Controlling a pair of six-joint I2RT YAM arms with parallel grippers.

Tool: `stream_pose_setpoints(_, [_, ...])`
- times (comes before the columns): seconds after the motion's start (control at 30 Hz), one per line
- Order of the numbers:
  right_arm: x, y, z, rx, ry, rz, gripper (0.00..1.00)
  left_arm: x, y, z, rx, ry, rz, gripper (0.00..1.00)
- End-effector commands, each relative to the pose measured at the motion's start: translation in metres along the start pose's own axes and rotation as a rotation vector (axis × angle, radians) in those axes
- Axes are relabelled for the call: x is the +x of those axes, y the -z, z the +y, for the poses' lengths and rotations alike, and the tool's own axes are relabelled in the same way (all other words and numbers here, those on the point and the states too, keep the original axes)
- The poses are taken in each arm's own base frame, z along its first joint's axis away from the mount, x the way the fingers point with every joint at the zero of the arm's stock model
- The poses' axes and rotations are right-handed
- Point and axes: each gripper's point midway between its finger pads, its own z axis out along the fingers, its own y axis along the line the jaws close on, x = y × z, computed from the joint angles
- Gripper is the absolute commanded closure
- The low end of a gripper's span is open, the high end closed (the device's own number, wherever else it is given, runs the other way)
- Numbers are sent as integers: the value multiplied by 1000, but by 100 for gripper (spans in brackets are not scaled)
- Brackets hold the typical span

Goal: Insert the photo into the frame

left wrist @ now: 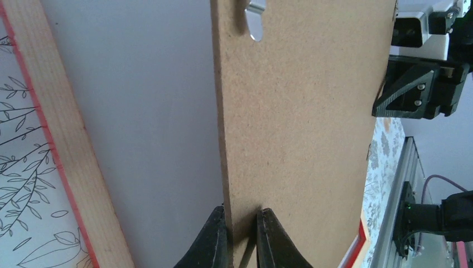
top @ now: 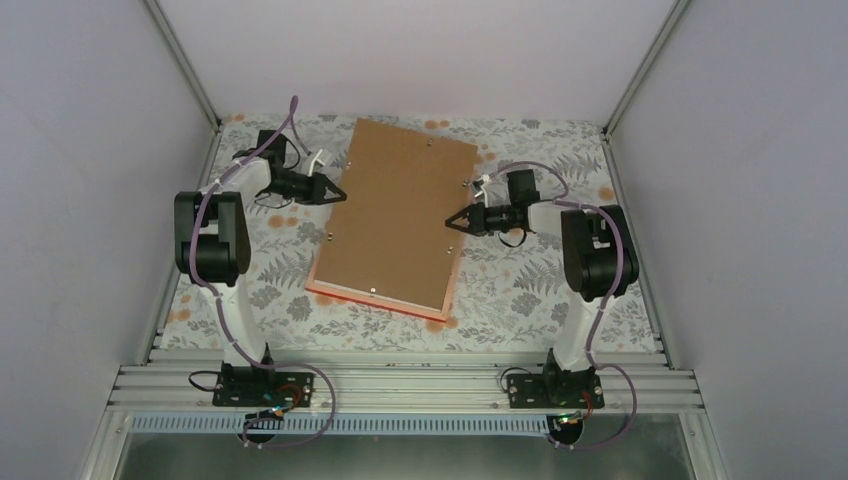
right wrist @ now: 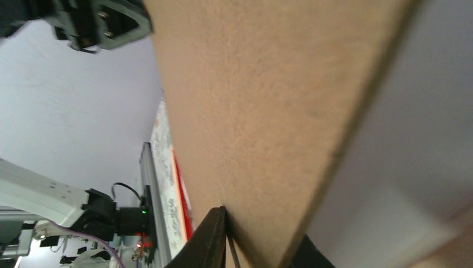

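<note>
A brown backing board [top: 395, 215] lies tilted over the red frame [top: 375, 298], of which the near edge and parts of the side edges show. My left gripper [top: 340, 192] is shut on the board's left edge, and the left wrist view shows its jaws [left wrist: 242, 229] pinching that edge. My right gripper [top: 450, 221] is shut on the board's right edge [right wrist: 256, 245]. In the left wrist view the frame's pale wooden rail [left wrist: 61, 151] runs along the left, with a plain pale sheet [left wrist: 139, 111] inside it under the raised board. The photo's printed side is hidden.
The table has a leaf-patterned cloth [top: 520, 285]. Grey enclosure walls stand at the left, right and back. An aluminium rail [top: 400, 385] with both arm bases runs along the near edge. A metal tab [left wrist: 255, 22] sits on the board's far part.
</note>
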Motion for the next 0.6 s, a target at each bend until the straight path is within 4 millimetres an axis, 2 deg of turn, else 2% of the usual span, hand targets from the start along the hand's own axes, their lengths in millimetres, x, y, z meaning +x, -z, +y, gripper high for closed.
stream_pose_setpoints(0.0, [40,-15,-9,66,-3,118,81,-32,19,37,-242,-117,-83,90])
stream_pose_setpoints(0.07, [36,-14,-12,103,26,112,80,-29,19,39,-254,-115,-76,90])
stream_pose_setpoints(0.1, [36,-13,-12,115,32,114,76,-28,19,40,-261,-114,-73,90])
stream_pose_setpoints(0.17, [36,-12,-15,142,38,125,58,-25,20,45,-284,-111,-65,84])
stream_pose_setpoints(0.37, [44,3,-15,245,66,153,22,-15,26,47,-330,-158,-25,74])
stream_pose_setpoints(0.47, [47,9,-6,247,73,154,22,-6,26,45,-334,-187,2,67])
stream_pose_setpoints(0.57, [44,15,6,234,95,133,21,-2,24,44,-320,-190,16,67])
